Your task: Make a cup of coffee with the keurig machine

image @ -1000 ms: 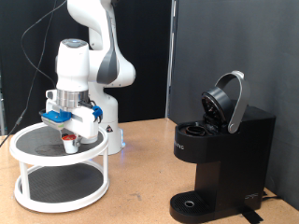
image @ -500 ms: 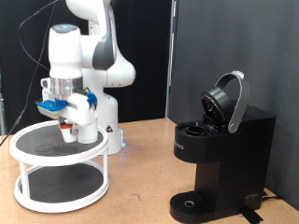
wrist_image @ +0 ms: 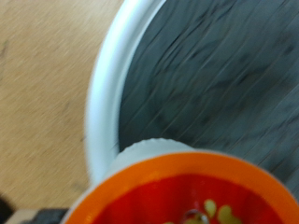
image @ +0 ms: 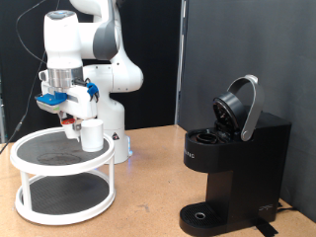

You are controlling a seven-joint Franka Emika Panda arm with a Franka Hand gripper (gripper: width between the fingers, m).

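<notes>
The keurig machine point(image: 233, 163) stands on the worktop point(image: 148, 188) at the exterior view's right, lid raised to receive the coffee pod point(wrist_image: 182, 192) grasped by the hand point(image: 69, 120) above the white two-tier table point(image: 63, 178), beside the cup point(image: 91, 135).

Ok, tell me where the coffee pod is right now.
The coffee pod is between the fingers of the gripper, at the exterior view's left, above the white two-tier table and beside the cup. It fills the wrist view's foreground.

The white arm point(image: 94, 39) is seen in the exterior view's upper left, its gripper point(image: 69, 120) pointed down with fingers closed.
</notes>
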